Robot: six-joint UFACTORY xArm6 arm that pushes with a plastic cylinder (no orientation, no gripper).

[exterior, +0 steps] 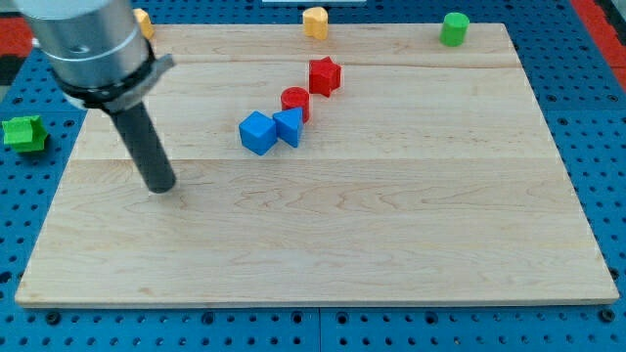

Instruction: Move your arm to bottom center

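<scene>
There is no gripper here, only a dark rod, so nothing is spread or pinched; my tip [159, 186] rests on the bench [391, 235] near its left edge, about midway down, well left of the blocks. Toward the top centre, a blue cube [258, 133], blue triangular block [290, 126], red cylinder [295, 102] and red star [324, 75] run diagonally. A yellow block [315, 22] sits at the top edge, another yellow block [144, 22] by the top-left corner, a green cylinder [454, 28] near the top-right corner, and a green block [23, 133] off the left edge.

Pale matt wooden board [391, 244] — blue perforated base [606, 147], brushed-metal arm housing [83, 44].
</scene>
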